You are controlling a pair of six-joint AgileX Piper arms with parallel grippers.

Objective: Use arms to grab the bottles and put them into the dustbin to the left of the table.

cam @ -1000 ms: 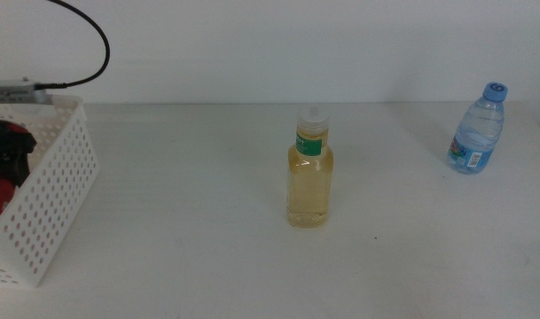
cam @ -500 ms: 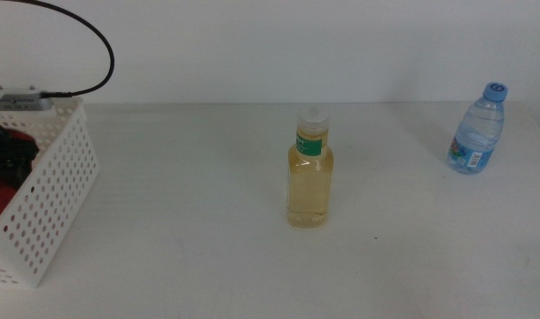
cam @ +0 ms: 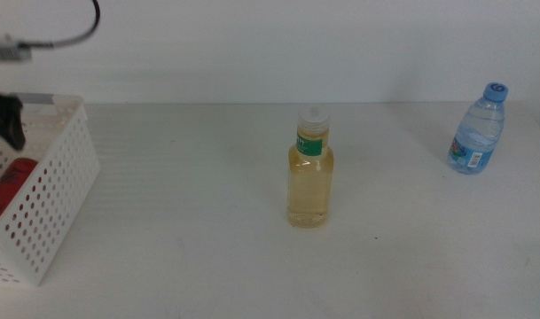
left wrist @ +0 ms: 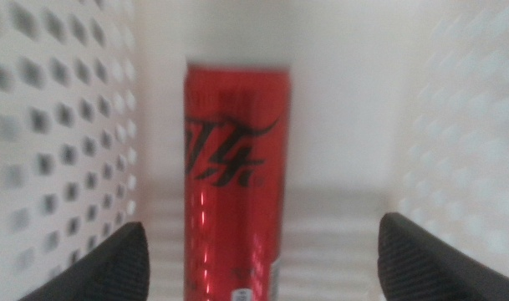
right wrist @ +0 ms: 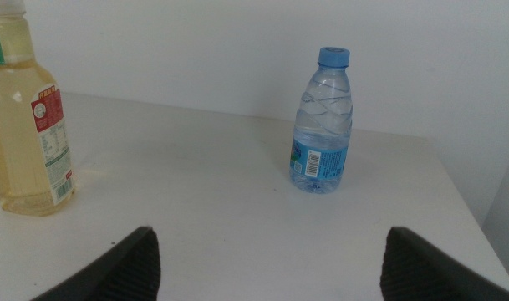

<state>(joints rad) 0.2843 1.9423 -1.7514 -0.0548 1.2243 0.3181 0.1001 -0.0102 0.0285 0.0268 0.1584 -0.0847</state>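
Currently, the red soda can (left wrist: 236,180) is seen lying inside the white perforated dustbin (cam: 52,190) at the table's (cam: 190,230) left edge, black script on its side not legible. The left gripper (left wrist: 258,259) is held above it, jaws spread wide and empty. The right gripper (right wrist: 267,263) is likewise open, faced toward the blue-capped water bottle (right wrist: 323,121), barcode showing. The yellowish bottle (cam: 309,168) with green label stands mid-table, well apart from it.

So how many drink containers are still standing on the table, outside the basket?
2: the yellowish bottle near the table's middle, and the blue-capped water bottle at far right. The red can already lies in the basket.
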